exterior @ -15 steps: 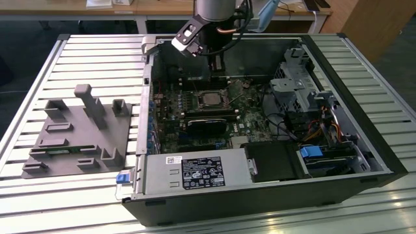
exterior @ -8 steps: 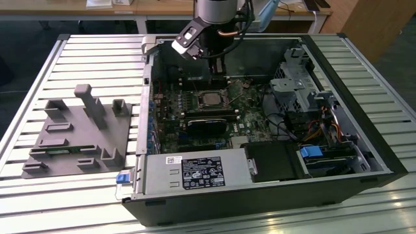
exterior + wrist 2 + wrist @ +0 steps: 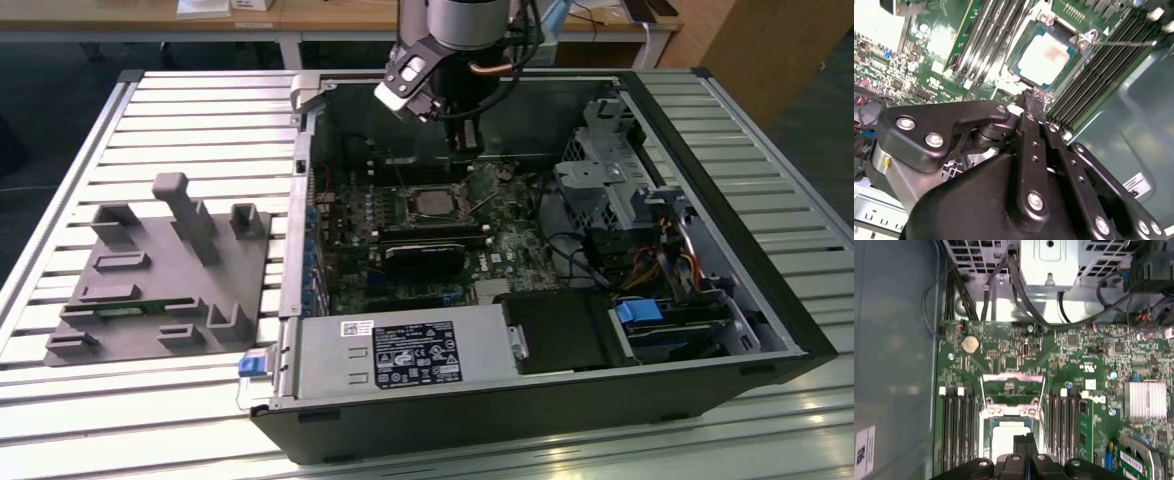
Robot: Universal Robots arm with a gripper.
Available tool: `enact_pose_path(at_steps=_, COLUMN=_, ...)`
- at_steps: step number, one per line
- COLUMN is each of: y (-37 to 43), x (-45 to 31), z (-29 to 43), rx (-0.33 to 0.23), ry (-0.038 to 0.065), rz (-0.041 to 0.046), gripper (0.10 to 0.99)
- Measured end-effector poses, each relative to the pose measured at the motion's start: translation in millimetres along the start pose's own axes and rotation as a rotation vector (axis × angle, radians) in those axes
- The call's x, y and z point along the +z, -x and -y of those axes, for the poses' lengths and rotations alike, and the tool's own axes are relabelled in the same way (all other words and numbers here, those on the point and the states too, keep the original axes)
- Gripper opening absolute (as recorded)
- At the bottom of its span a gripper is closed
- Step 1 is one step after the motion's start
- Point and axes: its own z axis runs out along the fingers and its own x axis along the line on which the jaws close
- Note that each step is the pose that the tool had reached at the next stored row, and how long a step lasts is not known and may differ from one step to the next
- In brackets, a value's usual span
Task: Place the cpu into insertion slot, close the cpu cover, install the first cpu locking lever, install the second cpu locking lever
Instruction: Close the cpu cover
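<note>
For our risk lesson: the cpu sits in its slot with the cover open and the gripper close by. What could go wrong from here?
The gripper, shut, sits near the cpu; a small descent might scrape its top or shift it in the slot. The cover lies open; closed over a shifted cpu, it could bind. A lever juts across the memory slots and might snag.

I get the exterior view from high and well back, angled down over the open computer case (image 3: 534,410), while both wrist views look close past the gripper (image 3: 1034,97) (image 3: 1025,440) onto the motherboard (image 3: 1074,350), all three sharing the cpu (image 3: 430,203) (image 3: 1044,57) (image 3: 1006,437).
</note>
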Motion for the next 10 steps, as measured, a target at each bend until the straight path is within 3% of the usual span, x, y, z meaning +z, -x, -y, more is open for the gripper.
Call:
enact_pose_path(at_steps=5, y=-3.1, x=1.6, z=-8.6, rx=0.000, ry=-0.001, rz=-0.0009, gripper=0.106)
enact_pose_path(at_steps=10, y=-5.1, x=4.4, z=-15.0, rx=0.000, ry=-0.003, rz=-0.0071, gripper=0.106)
